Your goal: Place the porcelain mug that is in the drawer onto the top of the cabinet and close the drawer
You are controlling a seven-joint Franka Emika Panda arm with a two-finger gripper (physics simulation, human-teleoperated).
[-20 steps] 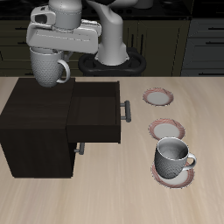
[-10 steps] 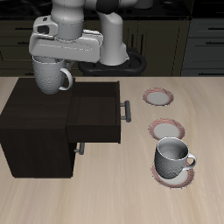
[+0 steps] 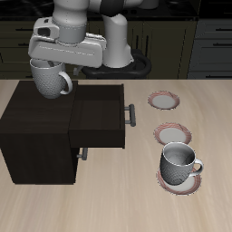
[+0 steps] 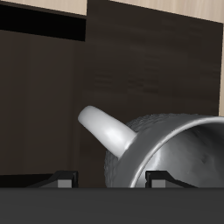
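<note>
The porcelain mug [image 3: 50, 80] is a grey-white speckled mug with a loop handle. My gripper [image 3: 45, 62] is open at its rim and the mug stands upright on the back part of the cabinet's [image 3: 36, 118] flat top. In the wrist view the mug [image 4: 166, 153] fills the near field with its handle sticking out over the dark cabinet top [image 4: 131, 70]. The drawer [image 3: 100, 118] stands pulled out, with its grey bar handle [image 3: 131, 115] toward the saucers.
A smaller grey mug [image 3: 178, 163] on a reddish-rimmed saucer stands near the table's front edge. Two bare saucers [image 3: 165, 100] [image 3: 171, 135] lie behind it. A lower drawer handle [image 3: 82, 152] shows on the cabinet front.
The arm has carried the mug a little sideways over the cabinet top and very slightly lower. The drawer has not moved.
</note>
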